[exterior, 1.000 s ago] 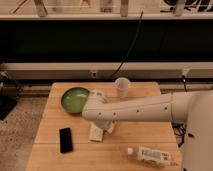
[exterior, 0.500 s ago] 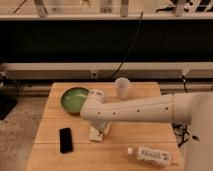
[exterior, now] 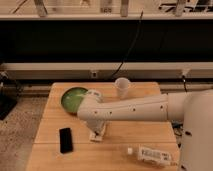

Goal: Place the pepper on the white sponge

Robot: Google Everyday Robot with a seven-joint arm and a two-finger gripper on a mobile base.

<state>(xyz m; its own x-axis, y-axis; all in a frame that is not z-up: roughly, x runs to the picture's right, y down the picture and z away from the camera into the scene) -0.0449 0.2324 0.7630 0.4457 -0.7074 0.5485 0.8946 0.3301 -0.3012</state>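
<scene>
Gripper [exterior: 98, 131] is down on the white sponge [exterior: 97, 134], black phone [exterior: 65, 139] just left; finger state's anyone's guess.

The gripper [exterior: 98, 131] hangs below the arm's [exterior: 131, 109] bend, just over the white sponge [exterior: 97, 133], and covers most of it; only the sponge's pale edges show. The pepper cannot be made out. The arm hides the right rim of the green plate [exterior: 72, 99]. The bottle's [exterior: 153, 155] label is too blurred to read. The robot's body [exterior: 198, 131] runs off the right edge.
</scene>
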